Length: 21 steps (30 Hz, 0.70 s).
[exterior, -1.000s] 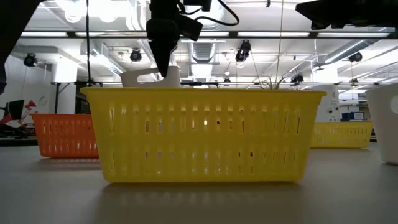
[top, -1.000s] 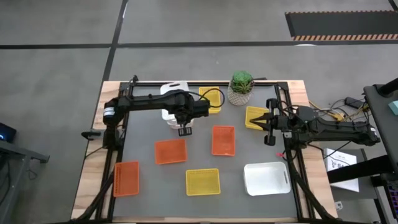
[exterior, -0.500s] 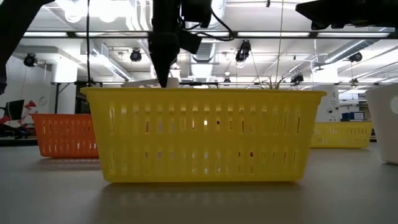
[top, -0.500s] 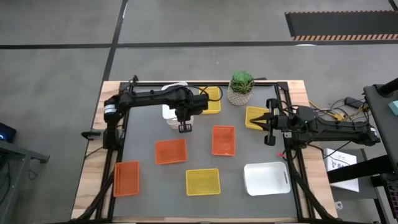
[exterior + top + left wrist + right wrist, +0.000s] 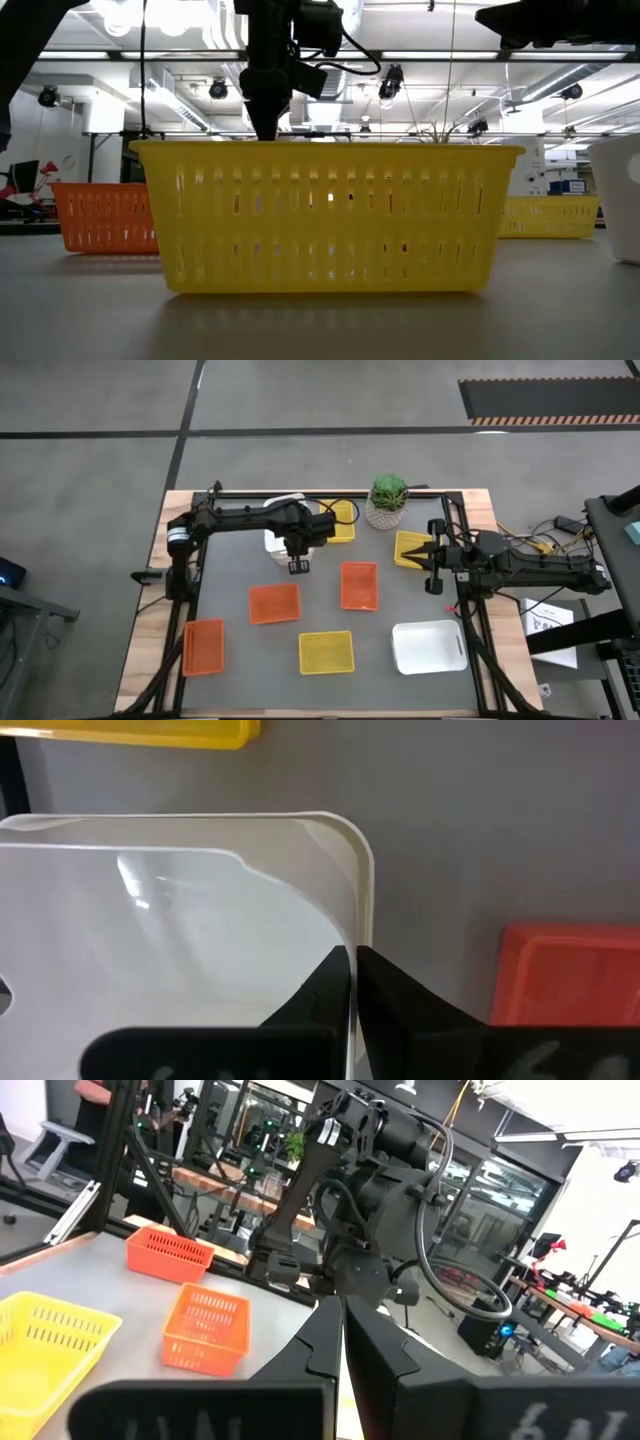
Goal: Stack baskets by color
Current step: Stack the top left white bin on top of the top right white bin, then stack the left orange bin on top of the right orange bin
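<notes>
My left gripper (image 5: 297, 563) stands left of the middle of the table, pointing down and shut on a white basket (image 5: 180, 920). The arm hides most of that basket from above. In the low view the gripper (image 5: 266, 125) dips behind the rim of the near yellow basket (image 5: 325, 215). My right gripper (image 5: 427, 563) is shut and held level above a yellow basket (image 5: 408, 544) at the right. Other baskets rest on the mat on their bases: orange ones (image 5: 274, 603) (image 5: 360, 585) (image 5: 203, 647), yellow ones (image 5: 326, 652) (image 5: 341, 521) and a white one (image 5: 429, 646). My left gripper pinches the white basket's side wall (image 5: 352, 935) near a rounded corner, one finger inside the basket and one outside. The fingers come from above, pointing down. Whether the basket's base touches the table or anything else is hidden.
A green plant in a white pot (image 5: 388, 500) stands at the far edge between the arms. A black frame rail (image 5: 330, 492) borders the mat. Bare grey mat lies in the middle (image 5: 320, 610) between the orange baskets.
My left gripper has gone down with the white basket. In the low view the basket showed above the near yellow basket's rim a second ago and has now sunk out of sight behind it. The right arm has kept still.
</notes>
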Available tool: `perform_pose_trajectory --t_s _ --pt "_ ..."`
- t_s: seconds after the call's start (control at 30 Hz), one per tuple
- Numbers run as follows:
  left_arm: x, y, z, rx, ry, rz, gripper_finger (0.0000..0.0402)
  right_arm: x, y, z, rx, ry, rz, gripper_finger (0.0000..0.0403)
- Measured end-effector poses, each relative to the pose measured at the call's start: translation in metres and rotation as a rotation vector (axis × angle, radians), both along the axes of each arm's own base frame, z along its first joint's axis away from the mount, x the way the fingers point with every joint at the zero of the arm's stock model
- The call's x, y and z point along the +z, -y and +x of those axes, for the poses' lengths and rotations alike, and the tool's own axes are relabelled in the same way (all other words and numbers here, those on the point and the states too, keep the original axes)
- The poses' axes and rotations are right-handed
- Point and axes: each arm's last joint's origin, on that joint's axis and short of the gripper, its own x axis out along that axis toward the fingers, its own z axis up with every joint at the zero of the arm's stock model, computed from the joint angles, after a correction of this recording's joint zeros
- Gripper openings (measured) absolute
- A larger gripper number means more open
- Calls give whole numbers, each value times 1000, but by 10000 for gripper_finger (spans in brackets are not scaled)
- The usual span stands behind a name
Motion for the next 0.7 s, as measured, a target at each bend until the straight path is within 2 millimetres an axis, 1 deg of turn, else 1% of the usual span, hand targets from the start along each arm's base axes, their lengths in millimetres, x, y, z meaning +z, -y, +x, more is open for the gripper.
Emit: perform_pose_trajectory --t_s 0.1,0.17,0.4,0.5,0.6,0.7 --pt "-1 0 0 0 -3 -1 4 0 0 0 0 -4 1 9" --pt "-1 0 0 -2 -4 1 17 0 0 0 0 -3 1 9" --pt "0 1 -3 -67 -42 0 94 -2 0 0 0 -16 3 9" --pt "1 1 -4 -94 -42 2 117 -3 0 0 0 -28 4 9" --pt "5 3 -6 -100 -10 7 124 -4 0 0 0 -41 5 9" --pt "8 6 -8 -111 97 33 125 -5 0 0 0 -51 5 9"
